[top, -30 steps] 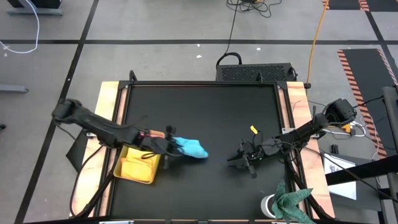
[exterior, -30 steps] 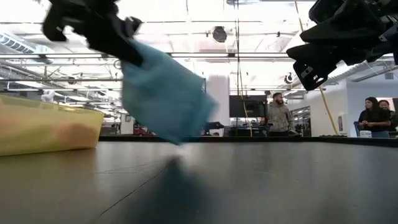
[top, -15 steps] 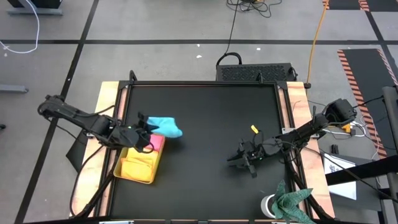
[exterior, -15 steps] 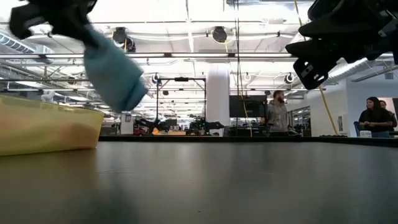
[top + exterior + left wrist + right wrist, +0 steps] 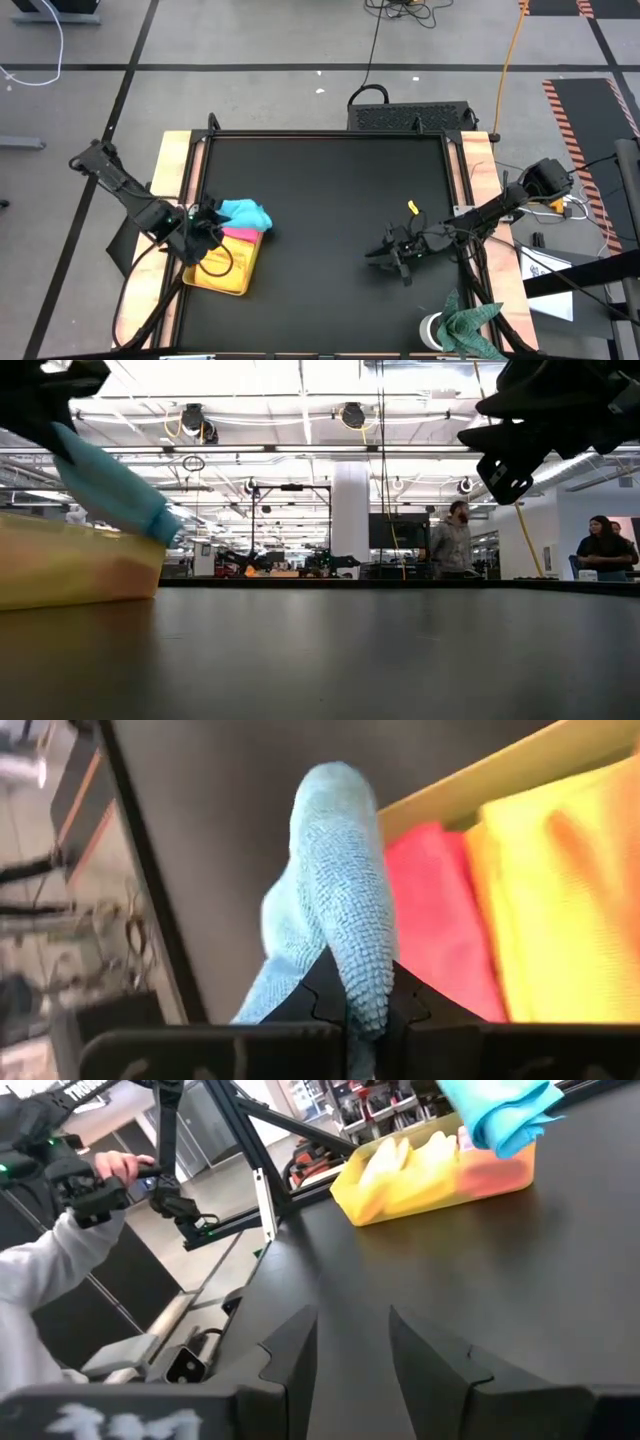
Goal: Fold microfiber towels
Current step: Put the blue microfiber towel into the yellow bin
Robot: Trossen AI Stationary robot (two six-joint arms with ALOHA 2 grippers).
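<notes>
left end effector (image 5: pixel 205 226) clamping blue towel (image 5: pixel 245 213), folded, long axis pointing toward table centre

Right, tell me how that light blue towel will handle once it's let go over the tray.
The light blue towel droops bunched from the shut left gripper, so it is probably floppy and will slump. Its looped weave looks grippy, unlikely to slide. It hangs over the tray rim by the pink towel, so it may drape half out.

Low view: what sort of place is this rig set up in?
Probably a large open robotics lab or workshop: exposed ceiling beams and round overhead lights, metal equipment frames and people standing beyond the black table.
</notes>
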